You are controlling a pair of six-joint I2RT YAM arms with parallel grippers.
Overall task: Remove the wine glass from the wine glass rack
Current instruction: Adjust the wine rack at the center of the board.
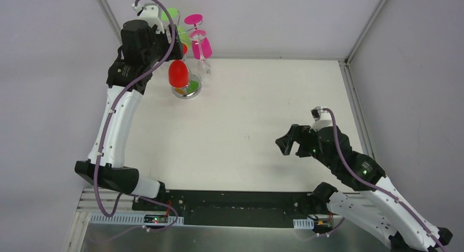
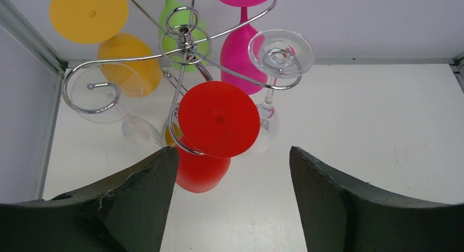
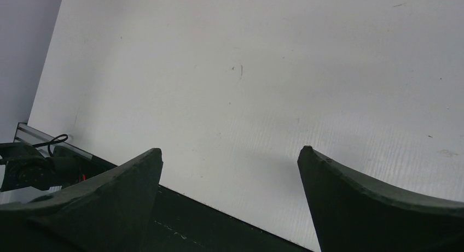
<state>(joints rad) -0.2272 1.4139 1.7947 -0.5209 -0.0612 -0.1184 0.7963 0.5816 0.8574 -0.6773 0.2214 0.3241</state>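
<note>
A white table (image 1: 262, 115) boxed in by pale walls is where I work. From above, the rack (image 1: 189, 91) stands in the far left corner and my left arm (image 1: 117, 121) stretches up to it, wrist hanging over the near side. The red glass (image 1: 179, 72) hangs there bowl-down, still on the rack. My right gripper (image 1: 290, 145) waits well apart over bare table, which I judge keeps it clear of the reach. Through my left wrist, the left gripper (image 2: 231, 151) hovers just short of the red glass, fingers spread and holding nothing, one finger (image 2: 153, 181) just beside the bowl. Each glass hangs by its foot in a curled wire arm, so I reckon this one must slide out along the wire, not drop straight down. A clear glass (image 2: 279, 52) hangs just right of the red foot, a second clear one (image 2: 101, 91) to the left, and yellow (image 2: 89, 14), green (image 2: 174, 19) and pink (image 2: 241, 50) glasses crowd behind. The nearest clear glass is the likeliest to get knocked. Through my right wrist I see only scuffed table and wide, empty fingers.
</note>
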